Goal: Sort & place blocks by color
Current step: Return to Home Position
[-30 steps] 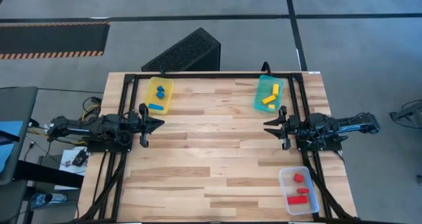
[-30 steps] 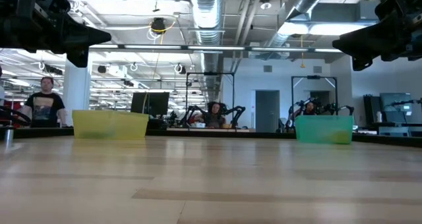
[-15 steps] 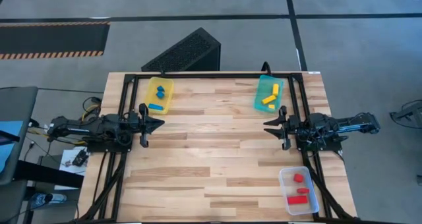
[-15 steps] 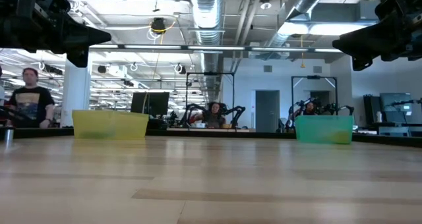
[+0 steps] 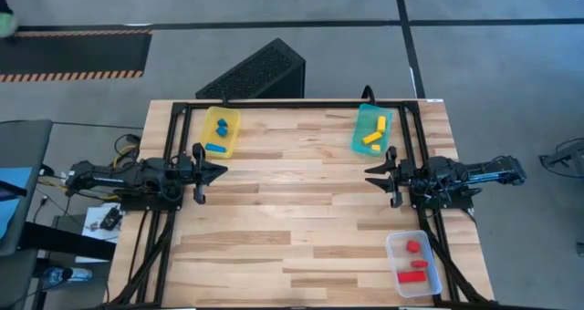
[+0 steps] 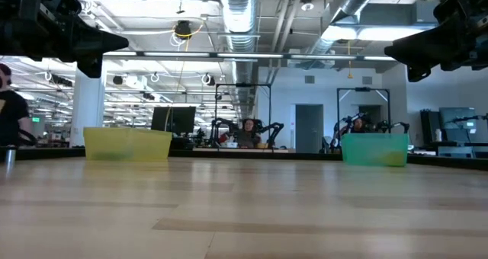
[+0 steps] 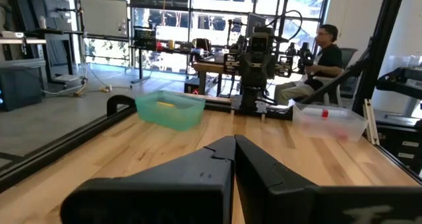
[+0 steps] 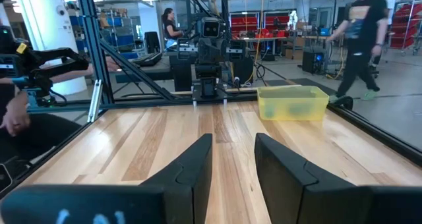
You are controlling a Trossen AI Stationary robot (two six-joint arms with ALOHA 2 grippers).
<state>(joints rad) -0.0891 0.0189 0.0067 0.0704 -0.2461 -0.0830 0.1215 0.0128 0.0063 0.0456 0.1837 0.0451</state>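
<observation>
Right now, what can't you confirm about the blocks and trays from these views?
- Low view: the tinted walls of the yellow tray and teal tray hide what's inside. The clear tray is out of frame.
- Left wrist view: the red blocks are blurred behind the clear tray's wall, so the count is unclear.

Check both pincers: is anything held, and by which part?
Nothing held: left pincer shut and empty at the table's left edge, right pincer open and empty at its right edge.
</observation>
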